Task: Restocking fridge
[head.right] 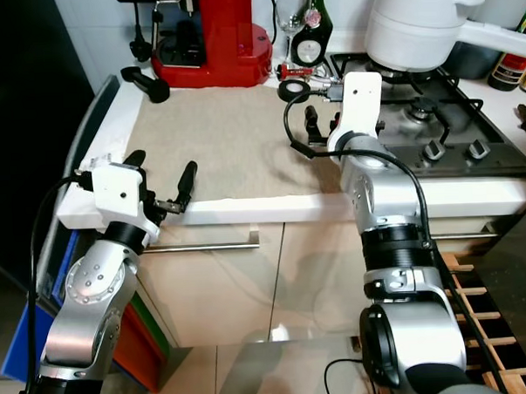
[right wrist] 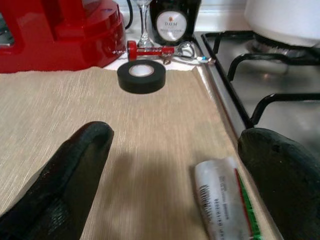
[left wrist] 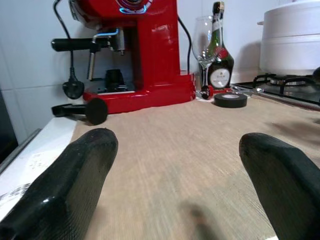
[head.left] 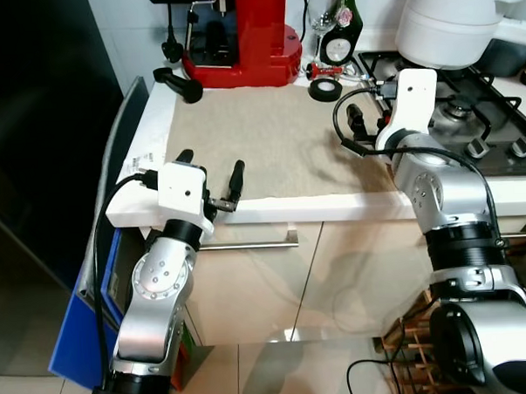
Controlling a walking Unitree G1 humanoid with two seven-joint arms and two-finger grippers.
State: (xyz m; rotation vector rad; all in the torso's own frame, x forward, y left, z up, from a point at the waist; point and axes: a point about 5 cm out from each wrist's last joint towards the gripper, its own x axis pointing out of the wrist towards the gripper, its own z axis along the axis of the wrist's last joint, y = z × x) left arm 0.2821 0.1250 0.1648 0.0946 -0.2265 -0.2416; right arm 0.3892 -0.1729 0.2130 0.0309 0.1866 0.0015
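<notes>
The item closest to being picked up is a small tube [right wrist: 222,197] with a white body, printed text and a green stripe. It lies flat on the beige mat [head.left: 269,144] covering the worktop [head.left: 333,207], just beside the edge of the gas hob [head.left: 469,118].

**Gripper state**
- Right gripper [right wrist: 172,165]: fingers spread wide, empty. It sits low over the mat with the tube between its fingers, nearer the hob-side finger [right wrist: 282,170]. No contact is visible.
- Left gripper [head.left: 211,177]: fingers spread wide, empty, at the front edge of the worktop, well apart from the tube.

**Handling estimate**
- Weight: probably light (a tube of this build looks partly collapsed, so it is likely not full).
- Stiffness: the body looks soft and will likely dent under pressure. Close gently.
- Surface: smooth printed skin, likely slippery against the finger pads.
- Fragility: low, though squeezing near the cap end could force out contents. Which end carries the cap cannot be determined.

**Recommended hold**
Grasp across the narrow width at mid-body. Because the tube lies flat, the fingertips must come down to the mat on both sides.

**Nearby items**
A roll of black tape [right wrist: 141,76], a red-handled tool [right wrist: 152,50], a dark bottle [right wrist: 172,20] and a red coffee machine [head.left: 238,37] stand further back, clear of the grasp.
</notes>
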